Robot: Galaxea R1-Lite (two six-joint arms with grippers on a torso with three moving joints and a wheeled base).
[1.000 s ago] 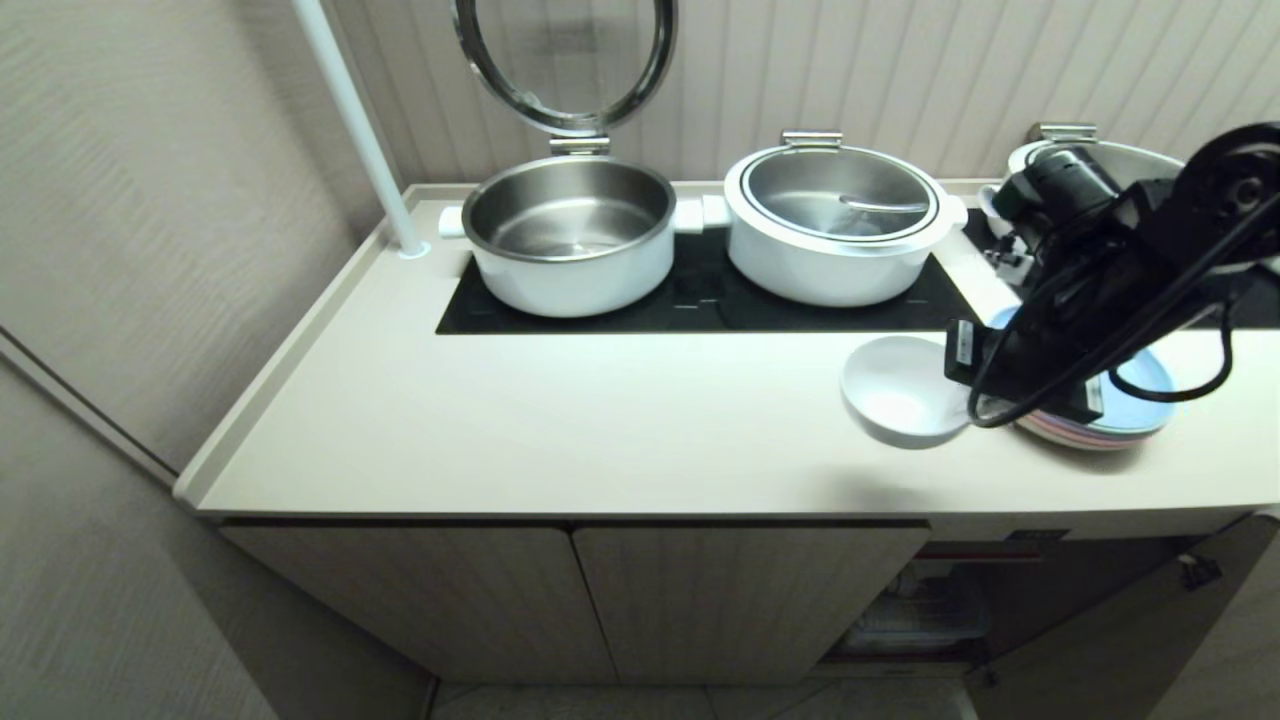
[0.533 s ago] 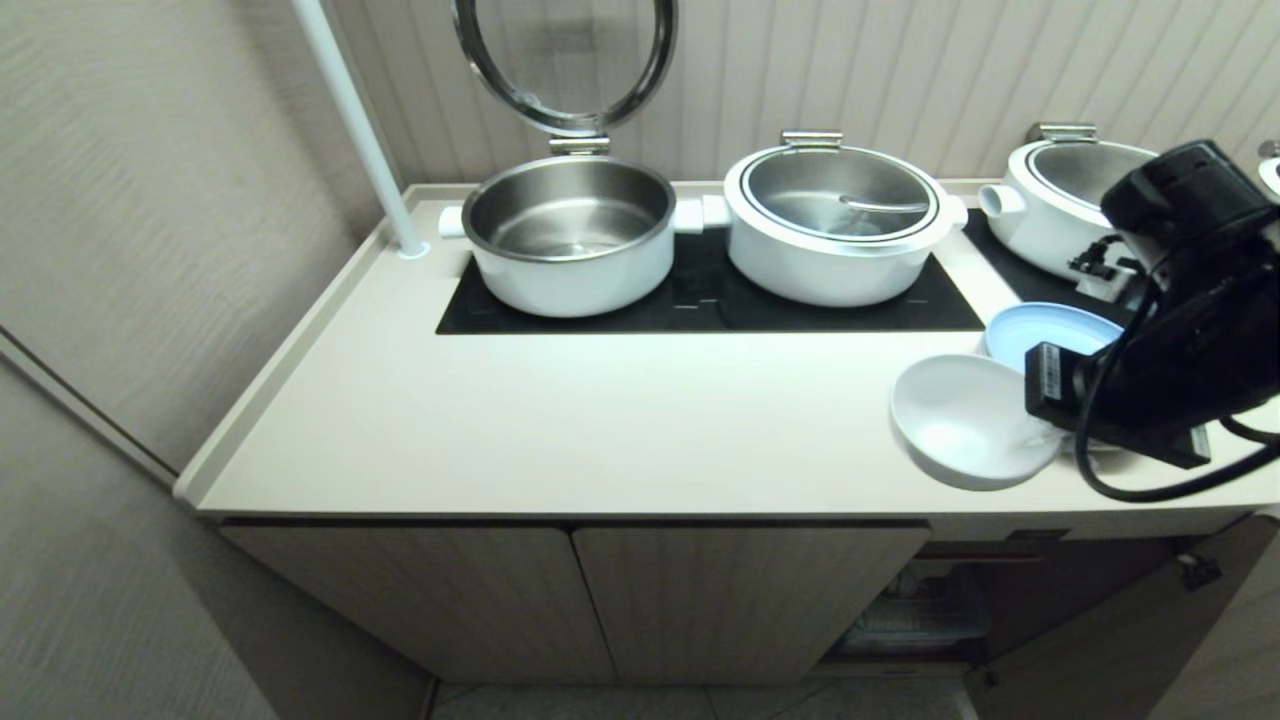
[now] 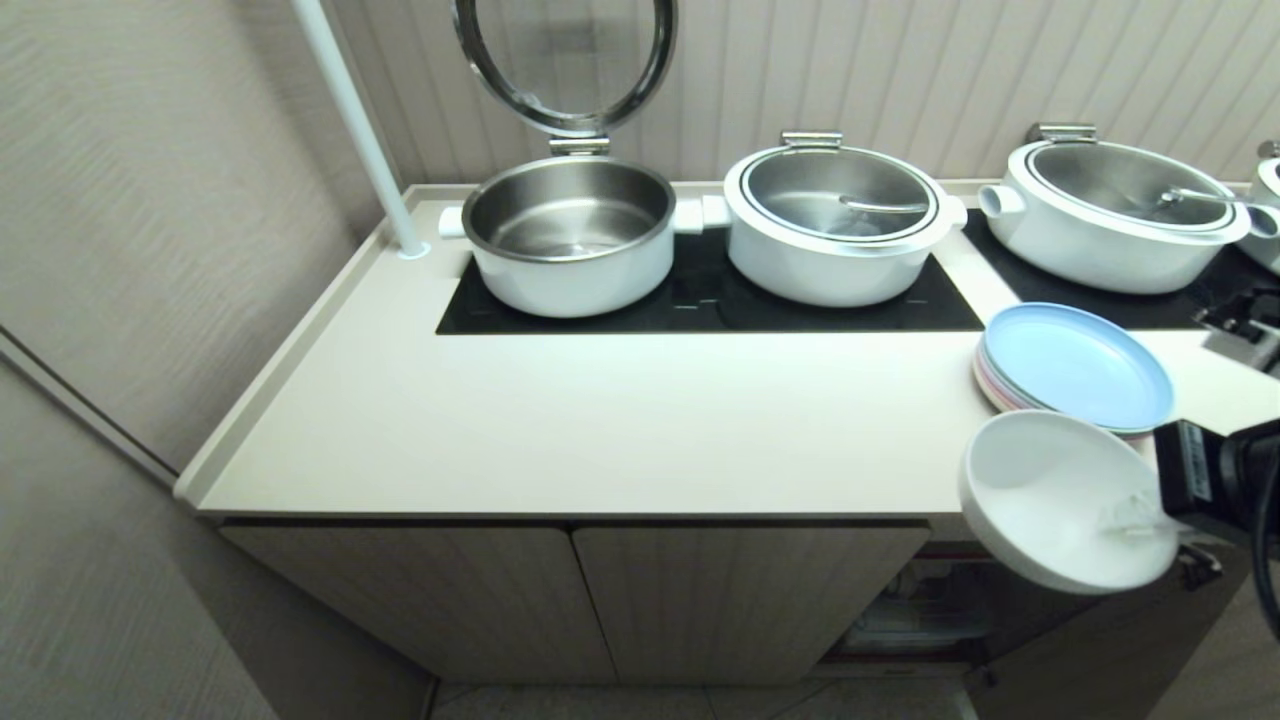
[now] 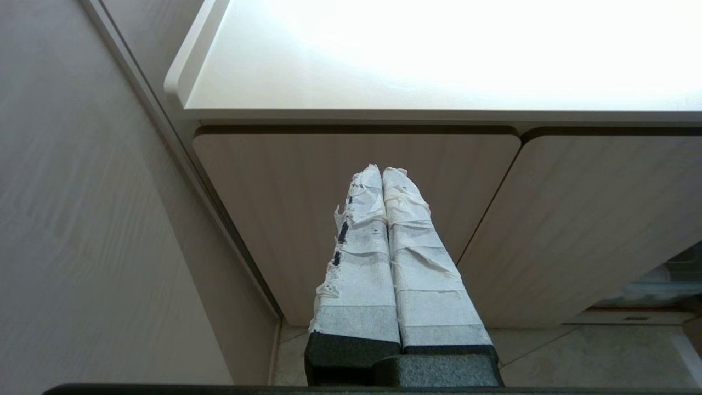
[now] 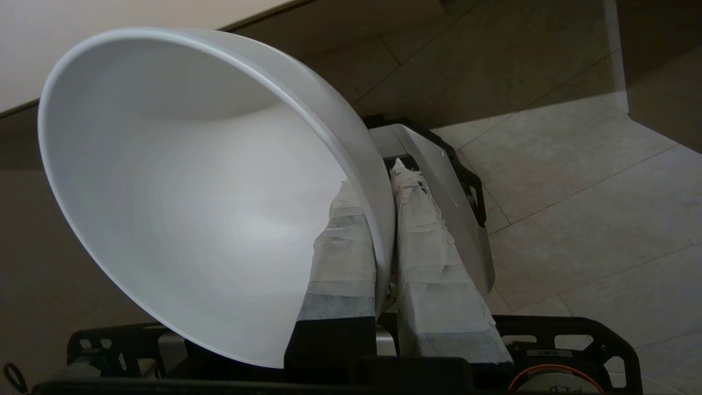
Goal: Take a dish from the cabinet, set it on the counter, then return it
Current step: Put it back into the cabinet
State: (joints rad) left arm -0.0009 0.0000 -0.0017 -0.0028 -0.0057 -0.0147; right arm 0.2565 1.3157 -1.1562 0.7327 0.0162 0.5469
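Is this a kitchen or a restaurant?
Probably a buffet or serving kitchen: big white lidded pots sit on a black cooktop in a long counter, beside stacked plates.

Head view looks steeply down on the counter [image 3: 620, 420]; left wrist view looks down at its front edge, sharing cabinet [image 4: 356, 164] doors; right wrist view faces the floor, close behind the bowl [image 5: 192, 192].

Right gripper [image 5: 384, 219] clamped, tilted downward; left gripper [image 4: 383, 181] shut, parked.

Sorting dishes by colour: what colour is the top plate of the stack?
Light blue top plate, clearest in the head view.
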